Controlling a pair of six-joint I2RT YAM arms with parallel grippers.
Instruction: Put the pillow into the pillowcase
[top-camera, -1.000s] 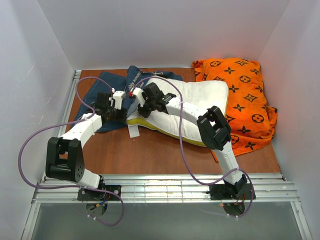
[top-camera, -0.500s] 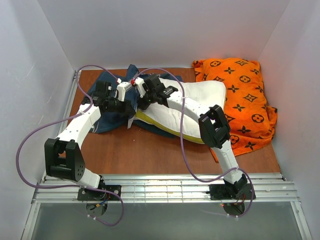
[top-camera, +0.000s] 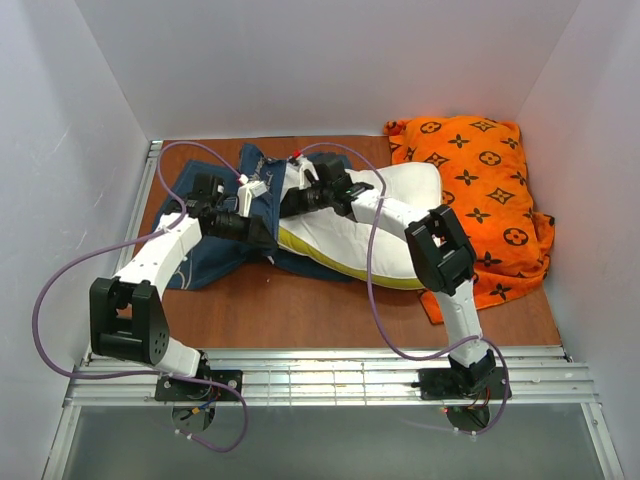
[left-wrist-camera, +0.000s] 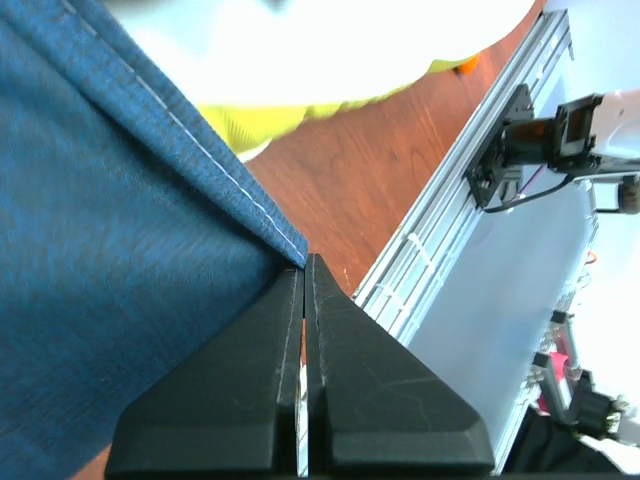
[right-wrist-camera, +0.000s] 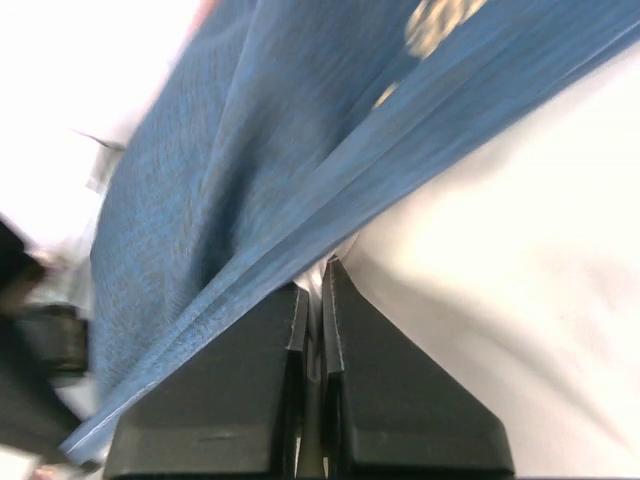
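The white pillow with its yellow edge band lies mid-table, its left end against the navy pillowcase. My left gripper is shut on the pillowcase's hemmed edge; the yellow band shows just beyond it. My right gripper is shut on a fold of the white pillow at its left end, with the blue pillowcase fabric draped over and beside the fingers. The pillow's tag is hidden.
An orange cushion with dark monograms lies at the back right, touching the pillow's right side. White walls enclose the brown table on three sides. An aluminium rail runs along the near edge.
My left gripper has pulled the pillowcase edge rightward, along the pillow's near-left corner. My right gripper moved back and right with the pillow's end. The white tag is now covered.
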